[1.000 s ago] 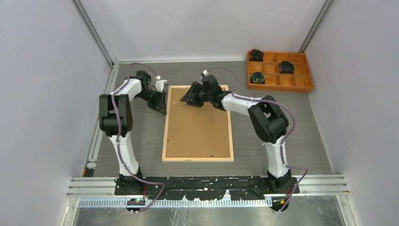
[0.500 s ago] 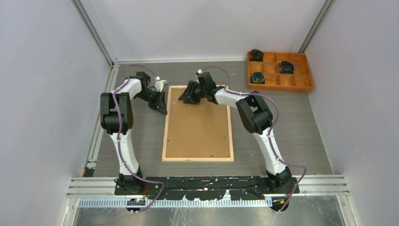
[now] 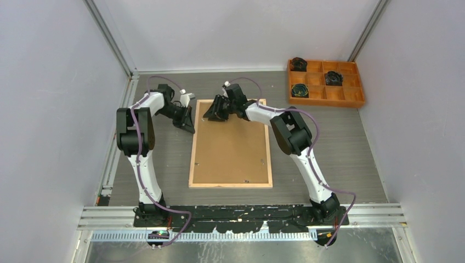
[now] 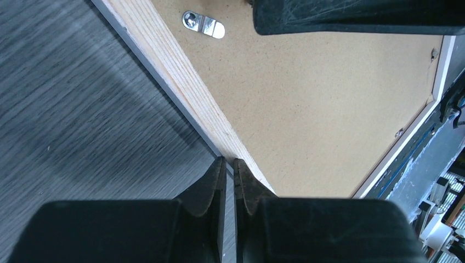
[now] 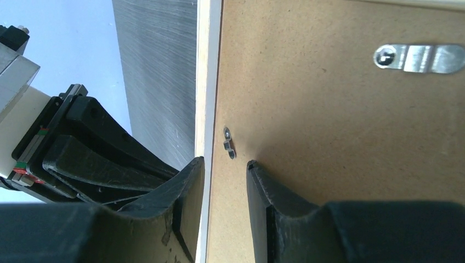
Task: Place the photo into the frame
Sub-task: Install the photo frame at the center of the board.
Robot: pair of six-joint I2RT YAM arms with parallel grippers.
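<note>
The frame [image 3: 230,184] lies back up on the table, its light wood rails around a brown backing board [image 3: 230,145]. The photo is hidden. My left gripper [image 3: 191,127] is shut, its tips [image 4: 230,161] at the outer side of the frame's left rail [image 4: 181,82] with nothing visible between them. My right gripper [image 3: 211,116] hovers over the frame's far left corner. It is open [image 5: 226,164], one finger over the rail [image 5: 207,66], the other over the board, just short of a small metal clip [image 5: 229,142].
An orange compartment tray [image 3: 325,82] with dark coiled items stands at the back right. A silver turn button [image 5: 419,58] sits on the board near the far rail. Grey walls close in on both sides and at the back.
My right gripper slid left along the frame's far end to the far left corner, its jaws narrowing. My left gripper closed at the left rail.
</note>
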